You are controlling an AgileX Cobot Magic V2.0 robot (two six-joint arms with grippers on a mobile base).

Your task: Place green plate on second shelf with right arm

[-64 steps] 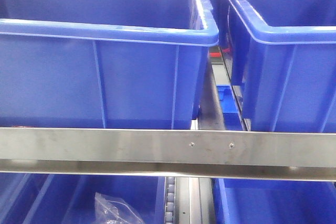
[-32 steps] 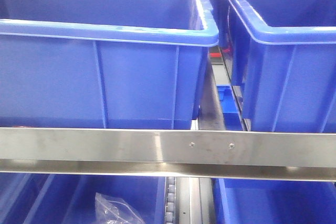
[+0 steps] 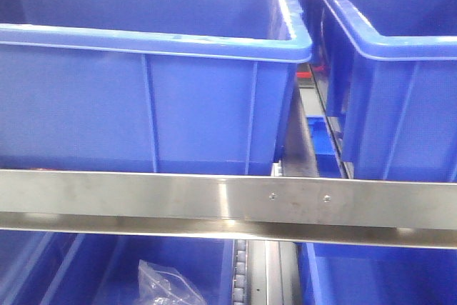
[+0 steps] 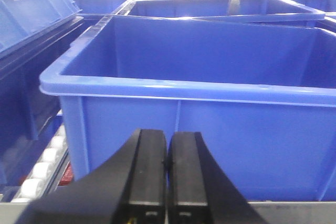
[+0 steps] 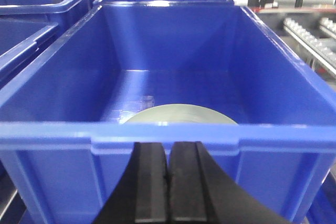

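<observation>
Two black grippers face a rack of blue plastic bins, and neither holds anything, so your task looks barely begun. On the left, the left gripper [image 4: 166,174] has its fingers pressed together, pointing at the smooth front wall of a deep blue bin [image 4: 210,135] with a rounded, glossy rim. White rollers [image 4: 44,169] run beside that bin. In the front view, a brushed steel rail [image 3: 228,205] with two small screws crosses below the bins, and a crumpled clear plastic bag [image 3: 168,287] lies in a lower bin. On the right, the right gripper [image 5: 168,182] also has its fingers closed with nothing between them, just outside the near wall of a long rectangular bin [image 5: 47,166]. The green plate [image 5: 181,115] lies flat on that bin's floor, pale, matte and round, half hidden by the near rim. You have yet to reach in, grasp it, lift it and shelve it.
</observation>
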